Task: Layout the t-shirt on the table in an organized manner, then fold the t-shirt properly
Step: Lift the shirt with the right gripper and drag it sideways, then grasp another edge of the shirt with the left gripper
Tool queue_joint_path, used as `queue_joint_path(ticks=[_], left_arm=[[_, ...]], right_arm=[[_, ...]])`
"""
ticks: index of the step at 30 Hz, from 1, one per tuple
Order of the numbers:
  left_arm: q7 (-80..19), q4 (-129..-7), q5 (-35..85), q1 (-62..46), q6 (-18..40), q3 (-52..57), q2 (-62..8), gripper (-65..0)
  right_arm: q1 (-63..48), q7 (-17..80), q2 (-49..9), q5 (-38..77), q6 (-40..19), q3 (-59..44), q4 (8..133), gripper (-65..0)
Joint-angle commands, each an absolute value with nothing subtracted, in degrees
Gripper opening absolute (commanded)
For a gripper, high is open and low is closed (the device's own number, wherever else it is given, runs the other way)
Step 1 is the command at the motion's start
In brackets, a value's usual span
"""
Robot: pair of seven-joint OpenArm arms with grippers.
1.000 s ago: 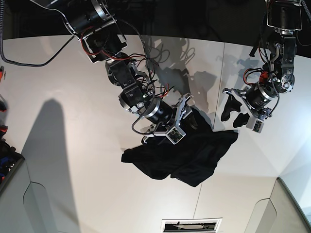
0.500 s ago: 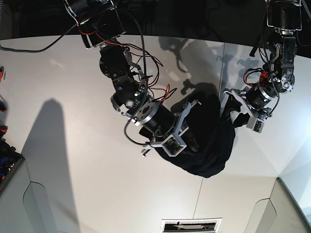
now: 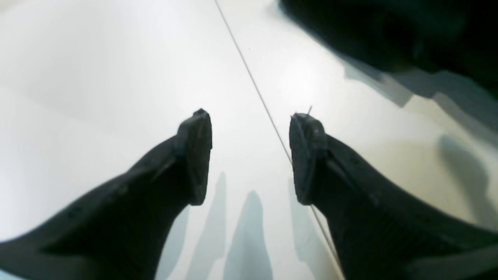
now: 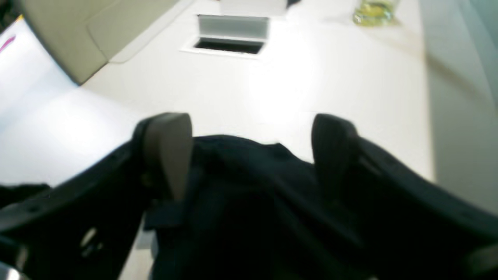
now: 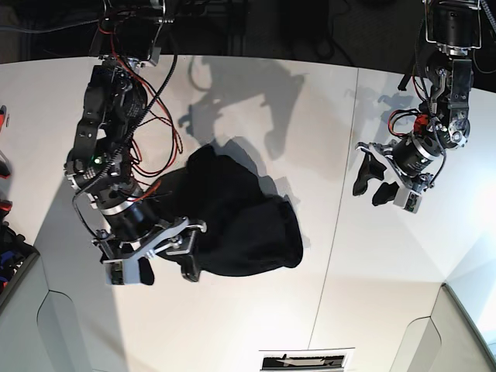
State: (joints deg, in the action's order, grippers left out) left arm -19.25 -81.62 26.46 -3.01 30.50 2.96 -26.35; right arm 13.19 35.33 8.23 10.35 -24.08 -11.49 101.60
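Since before, right pincer [image 5: 167,267] swung away, dragging the t-shirt [image 5: 232,221] along the worktop [image 5: 256,101]. Its fingers are wide, cloth between them. Left pincer [image 5: 372,184] hangs wide, empty.

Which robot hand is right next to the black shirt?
The right end effector, on the base view's left. Its open fingers sit over the t-shirt. The left end effector hangs open over bare table, away from the shirt.

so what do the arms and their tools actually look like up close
Both arms are black, chunky jointed segments with silver-grey rings and brackets. Loose red and black cables loop along the right arm; the left arm shows a small red-orange wire bundle near its wrist. The left tool has two matte black tapered fingers with flat textured pads. The right tool looks alike, though blurred.
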Motion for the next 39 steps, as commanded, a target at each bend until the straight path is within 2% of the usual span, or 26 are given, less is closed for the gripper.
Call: queue_joint_path(ticks=[1,7,10,11,18,23,27,31,35,39], left_arm=[[-17.78,-82.43,27.24,-2.04,30.68,3.33,-27.16,-30.4],[-18.41,-82.46,27.18,-2.04,31.51,3.33,-27.18,-30.4],[-19.14,-84.62,27.4,-2.09,39.0,3.33,-26.98,-30.4],[-19.14,-85.86,27.99,-2.07,39.94,3.33,-26.65,-30.4],[-19.57,-92.55,30.96,0.14,39.55,0.21,-21.32,-30.4],[-18.96,-92.55,22.5,3.09,36.71,-9.04,-17.76,-30.4],[-16.4,-92.07,14.52,4.78,30.52,-15.44,-15.64,-30.4],[-14.37,-90.45,7.94,6.57,30.15,-18.98,-14.09,-30.4],[-13.32,-86.21,2.83,8.82,26.0,-21.78,-13.3,-30.4],[-9.98,-81.49,0.93,10.55,25.1,-22.65,-13.26,-30.4]], right_arm=[[14.2,34.48,7.9,13.23,-25.1,-13.08,102.54,-19.6],[10.98,34.59,7.46,20.03,-27.46,-21.85,102.54,-19.6],[8.14,34.57,7.46,20.03,-27.46,-23.51,102.52,-19.6],[7.05,34.57,7.44,19.99,-27.46,-23.62,102.52,-19.6],[0.49,34.3,7.4,21.04,-27.49,-23.49,100.84,-19.6],[-0.01,32.45,7.33,21.02,-27.53,-23.49,95.88,-19.6],[0.54,28.51,7.35,20.99,-27.92,-22.83,90.78,-19.6],[1.83,27.44,7.35,20.99,-28.77,-20.08,87.09,-19.6],[2.55,26.37,7.35,20.53,-28.73,-16.36,86.24,-19.6],[2.52,25.82,7.57,19.62,-28.71,-14.15,86.24,-19.6]])
